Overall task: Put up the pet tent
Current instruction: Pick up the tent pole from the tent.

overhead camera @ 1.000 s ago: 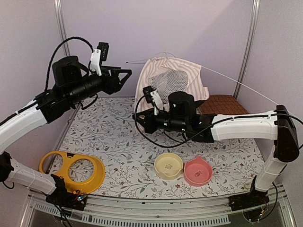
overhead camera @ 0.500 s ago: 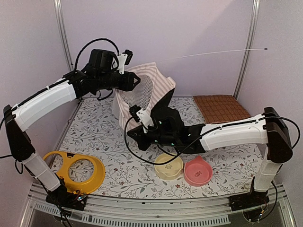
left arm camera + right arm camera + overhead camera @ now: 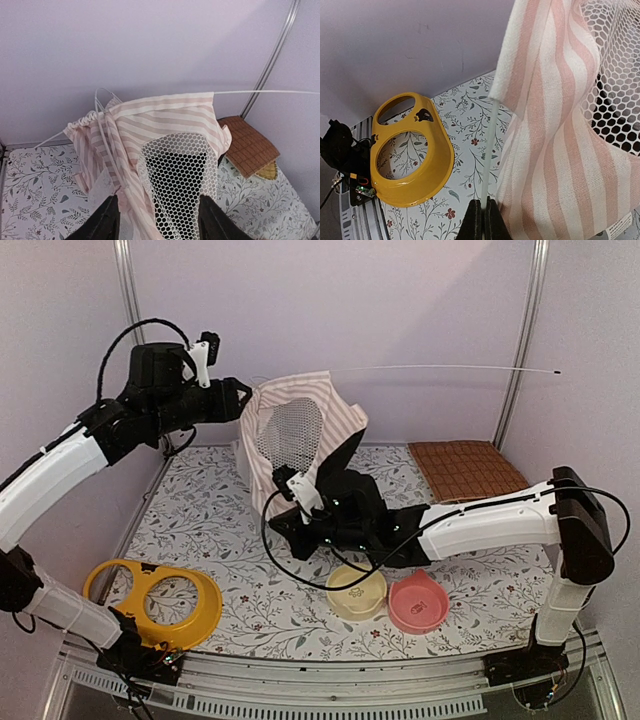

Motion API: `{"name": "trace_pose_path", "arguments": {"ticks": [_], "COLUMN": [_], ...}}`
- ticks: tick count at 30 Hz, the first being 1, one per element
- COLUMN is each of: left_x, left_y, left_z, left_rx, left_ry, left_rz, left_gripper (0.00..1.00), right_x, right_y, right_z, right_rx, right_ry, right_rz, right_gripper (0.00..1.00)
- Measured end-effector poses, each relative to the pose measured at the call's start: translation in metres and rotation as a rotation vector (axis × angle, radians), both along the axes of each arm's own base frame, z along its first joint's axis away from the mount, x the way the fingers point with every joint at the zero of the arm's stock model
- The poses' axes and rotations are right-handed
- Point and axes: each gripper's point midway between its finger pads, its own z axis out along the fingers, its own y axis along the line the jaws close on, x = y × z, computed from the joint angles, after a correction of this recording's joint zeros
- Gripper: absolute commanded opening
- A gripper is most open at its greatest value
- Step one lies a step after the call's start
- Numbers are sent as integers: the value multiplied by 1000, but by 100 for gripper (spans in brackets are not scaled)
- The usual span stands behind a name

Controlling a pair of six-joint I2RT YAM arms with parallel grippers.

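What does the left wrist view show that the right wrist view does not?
Only the left wrist view: the brown quilted mat and the left gripper, open. Only the right wrist view: the yellow bowl stand and the right gripper, shut on a thin clear pole. Both: the pet tent and the floral table cover.

Robot lab test booth. Plain lilac panel walls far, left, right; aluminium corner posts; slotted metal rail along near edge, arm bases bolted there; floral cloth covering table.
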Motion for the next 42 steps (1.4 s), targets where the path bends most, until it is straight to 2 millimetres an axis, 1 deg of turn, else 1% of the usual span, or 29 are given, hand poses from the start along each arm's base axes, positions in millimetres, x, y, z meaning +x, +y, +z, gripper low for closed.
{"name": "trace_pose_path", "arguments": {"ticks": [3, 4, 6, 8, 9, 11, 13, 15, 16, 17, 18, 20, 22, 23, 24, 25, 28, 30, 32, 34, 35, 37, 38, 42], "left_x": [-3, -2, 2, 10, 13, 20, 23, 24, 24, 24, 24, 23, 23, 23, 24, 24, 25, 24, 26, 28, 29, 30, 29, 27], "left_y": [29, 35, 42, 43, 40, 34, 29, 26, 25, 24, 24, 22, 20, 19, 19, 19, 18, 16, 19, 22, 23, 23, 24, 31], "left_z": [18, 20, 16, -2, -10, -33, -55, -72, -78, -80, -82, -83, -82, -81, -82, -83, -83, -81, -81, -80, -78, -70, -68, -59], "left_rx": [-69, -86, -112, -114, -113, -101, -88, -79, -76, -77, -79, -87, -97, -99, -104, -113, -98, -71, -41, -19, -6, 25, 40, 80], "left_ry": [-26, -28, -14, 30, 52, 107, 157, 196, 210, 217, 222, 225, 224, 221, 222, 227, 214, 194, 180, 163, 146, 96, 74, 16], "left_rz": [58, 68, 76, 72, 66, 51, 40, 33, 29, 27, 24, 18, 11, 5, 4, 9, 2, -16, -8, 2, 4, 4, 6, 43], "left_gripper": [55, 55, 57, 57, 57, 57, 57, 56, 55, 51, 45, 29, 8, 0, 0, 0, 0, 0, 0, 0, 0, 0, 0, 0], "right_x": [1, 1, 1, 1, 1, 1, 1, 1, 1, 1, 1, 1, 1, 1, 1, 2, 3, 4, 4, 3, 3, 1, 0, -1], "right_y": [1, 2, 2, 2, 2, 2, 2, 2, 2, 2, 2, 2, 2, 2, 2, 2, 2, 2, 0, -3, -5, -8, -8, -13], "right_z": [-7, -9, -12, -13, -13, -13, -13, -13, -13, -13, -13, -14, -14, -15, -16, -17, -15, -13, -11, -6, 0, 17, 29, 89], "right_rx": [-7, -10, -15, -16, -15, -15, -15, -15, -14, -15, -14, -16, -17, -18, -20, -22, -16, -15, -15, -18, -14, 3, 16, 96], "right_ry": [5, 7, 10, 11, 10, 10, 10, 10, 10, 10, 10, 10, 11, 11, 11, 10, 14, 9, 10, 10, 10, 13, 12, -9], "right_rz": [0, 0, 0, -1, -1, -1, -1, -1, -2, -2, -2, -2, -2, -3, -3, -4, -15, -18, -22, -20, -20, -10, -2, 17], "right_gripper": [0, 0, 0, 0, 0, 0, 0, 0, 0, 0, 0, 0, 4, 7, 11, 19, 35, 44, 51, 55, 58, 61, 61, 66]}}
